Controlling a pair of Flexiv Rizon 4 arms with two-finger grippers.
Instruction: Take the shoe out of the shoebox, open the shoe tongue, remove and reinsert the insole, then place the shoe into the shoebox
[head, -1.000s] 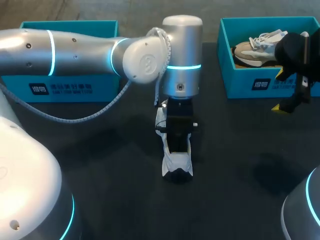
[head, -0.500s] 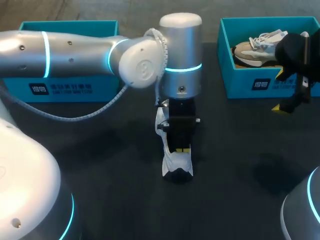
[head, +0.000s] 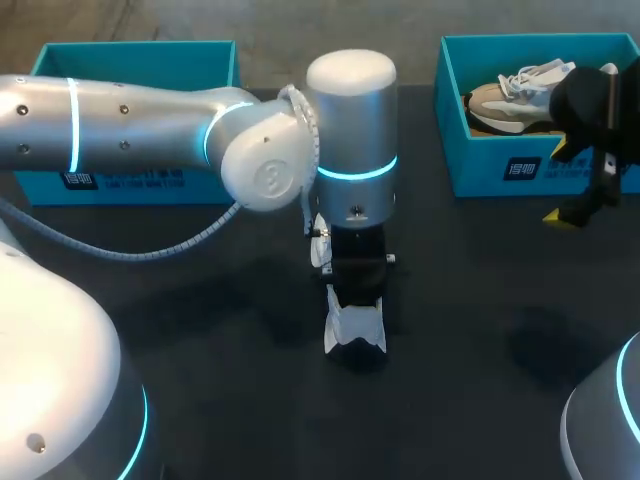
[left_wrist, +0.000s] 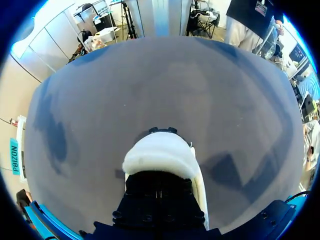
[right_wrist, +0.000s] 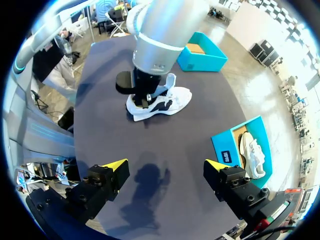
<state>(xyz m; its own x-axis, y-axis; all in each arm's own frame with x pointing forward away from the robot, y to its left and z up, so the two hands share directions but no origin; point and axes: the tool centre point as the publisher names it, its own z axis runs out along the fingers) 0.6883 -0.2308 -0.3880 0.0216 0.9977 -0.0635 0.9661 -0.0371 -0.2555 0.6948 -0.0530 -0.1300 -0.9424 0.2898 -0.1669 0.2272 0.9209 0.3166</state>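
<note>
White shoe (right_wrist: 172, 101), full profile only in right wrist view; right gripper (right_wrist: 165, 165) spread, empty; left gripper (head: 357, 298), grip undeterminable, lowered deeper into shoe.

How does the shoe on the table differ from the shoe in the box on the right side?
The shoe on the table is white with black patches; the shoe in the box looks partly beige, with white laces. The shoe on the table sits on the dark table with the left gripper down on it; the shoe in the box rests inside the blue box, and no gripper touches it. Both are sports shoes.
</note>
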